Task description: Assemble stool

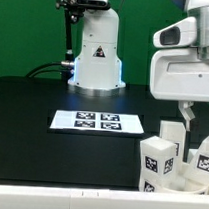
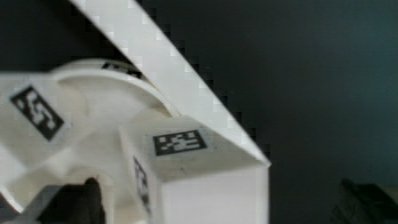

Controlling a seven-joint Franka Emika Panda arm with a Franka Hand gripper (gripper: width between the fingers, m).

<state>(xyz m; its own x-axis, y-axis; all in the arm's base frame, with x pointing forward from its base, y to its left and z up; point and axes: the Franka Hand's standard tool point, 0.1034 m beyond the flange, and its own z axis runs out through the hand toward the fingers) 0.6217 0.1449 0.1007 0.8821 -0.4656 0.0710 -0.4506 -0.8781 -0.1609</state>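
Note:
White blocky stool legs with black-and-white tags stand at the exterior view's lower right; one is at the front point(image 1: 157, 156) and another is beside it point(image 1: 200, 158). My gripper point(image 1: 188, 117) hangs just above them. In the wrist view the gripper point(image 2: 217, 206) is open, with its dark fingers point(image 2: 79, 200) wide apart on either side of a tagged leg point(image 2: 192, 160). The fingers do not touch the leg. The round dish-like seat point(image 2: 93, 92) lies right behind that leg, partly hidden by it.
The marker board point(image 1: 98, 120) lies flat on the black table in the middle. The robot base point(image 1: 95, 57) stands at the back. A long white bar point(image 2: 164, 62) runs slantwise past the seat in the wrist view. The table's front edge is near the legs.

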